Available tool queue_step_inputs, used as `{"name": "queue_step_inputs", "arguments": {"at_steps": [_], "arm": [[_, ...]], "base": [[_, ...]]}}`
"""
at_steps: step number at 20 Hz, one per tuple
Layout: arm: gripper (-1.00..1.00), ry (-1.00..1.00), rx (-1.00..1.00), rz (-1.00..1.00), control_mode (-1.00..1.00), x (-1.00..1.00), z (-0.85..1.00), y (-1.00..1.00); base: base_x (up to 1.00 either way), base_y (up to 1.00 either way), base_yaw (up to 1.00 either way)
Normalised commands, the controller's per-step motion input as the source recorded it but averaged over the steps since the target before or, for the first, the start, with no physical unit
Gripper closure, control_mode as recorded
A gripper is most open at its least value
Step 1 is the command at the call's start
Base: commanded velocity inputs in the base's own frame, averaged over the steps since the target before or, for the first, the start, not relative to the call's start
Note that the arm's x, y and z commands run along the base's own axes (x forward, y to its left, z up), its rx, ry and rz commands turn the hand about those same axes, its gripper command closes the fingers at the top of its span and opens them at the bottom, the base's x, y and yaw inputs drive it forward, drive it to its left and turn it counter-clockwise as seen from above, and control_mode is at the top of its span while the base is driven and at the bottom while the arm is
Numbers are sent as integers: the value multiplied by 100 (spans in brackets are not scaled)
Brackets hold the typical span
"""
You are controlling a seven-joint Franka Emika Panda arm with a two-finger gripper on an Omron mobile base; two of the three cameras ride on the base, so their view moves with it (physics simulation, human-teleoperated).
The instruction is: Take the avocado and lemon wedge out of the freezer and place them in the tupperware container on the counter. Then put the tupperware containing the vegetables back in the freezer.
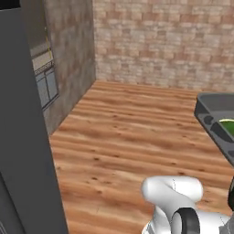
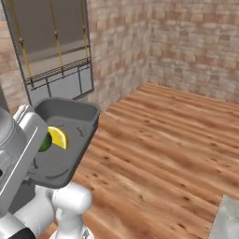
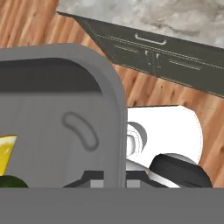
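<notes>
The dark-grey tupperware container (image 2: 70, 114) hangs tilted in the air over the wooden floor, also seen at the right edge of the left base view as the container (image 1: 211, 109). My gripper (image 3: 113, 180) is shut on its rim (image 3: 114, 131), one finger on each side of the wall. Inside lie the yellow lemon wedge (image 2: 59, 137) and the dark-green avocado (image 2: 45, 142), touching each other; the hand view shows the lemon wedge (image 3: 6, 151) and avocado (image 3: 10, 182) at its lower left. A framed grey panel, with upright yellow rods, stands beyond the container.
A tall dark-grey panel (image 1: 25, 137) rises close on the left. Brick walls (image 1: 160, 41) close the far side, with open wooden floor (image 2: 158, 149) between. The marbled counter (image 3: 175, 17) over olive-green cabinets (image 3: 153, 54) lies behind the hand; a counter corner (image 2: 227, 218) shows at lower right.
</notes>
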Motion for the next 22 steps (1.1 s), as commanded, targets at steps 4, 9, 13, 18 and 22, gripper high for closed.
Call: {"name": "queue_step_inputs", "arguments": {"at_steps": [4, 9, 13, 18, 22], "arm": [[100, 0, 0, 0, 100, 0, 0, 0], [100, 0, 0, 0, 100, 0, 0, 0], [100, 0, 0, 0, 100, 0, 0, 0], [100, 0, 0, 0, 100, 0, 0, 0], [100, 0, 0, 0, 100, 0, 0, 0]], "base": [[30, -16, 56], [9, -7, 59], [14, 0, 60], [26, 0, 60], [20, 0, 63]]}}
